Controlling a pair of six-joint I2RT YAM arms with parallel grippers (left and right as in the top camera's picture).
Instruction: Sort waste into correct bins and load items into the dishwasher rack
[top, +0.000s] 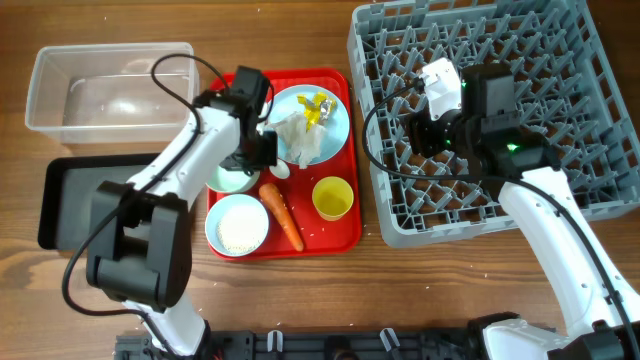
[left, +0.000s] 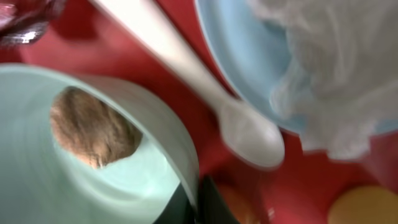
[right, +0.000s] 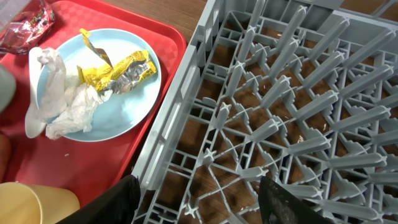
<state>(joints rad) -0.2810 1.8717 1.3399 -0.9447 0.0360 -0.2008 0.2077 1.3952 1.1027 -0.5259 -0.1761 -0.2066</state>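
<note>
My left gripper (top: 254, 152) is shut on the rim of a light blue bowl (top: 228, 180) on the red tray; the left wrist view shows its fingers (left: 196, 205) pinching the bowl wall (left: 168, 143), with a small brown lump (left: 93, 124) inside. The white spoon (left: 205, 87) lies beside it. The blue plate (top: 335, 120) holds crumpled tissue (right: 59, 99) and a yellow wrapper (right: 118, 71). A red wrapper (right: 25, 25) lies left of the plate. A second bowl (top: 237, 225) holds rice. The carrot (top: 282, 215) and yellow cup (top: 332, 197) lie nearby. My right gripper (right: 199, 205) is open and empty over the grey rack (top: 560, 60).
The clear tub (top: 60, 70) stands at the back left with the black tray (top: 60, 200) in front of it. The flat red tray (top: 345, 235) lies between them and the rack. The rack's upright pegs (right: 292, 93) stand right below my right gripper.
</note>
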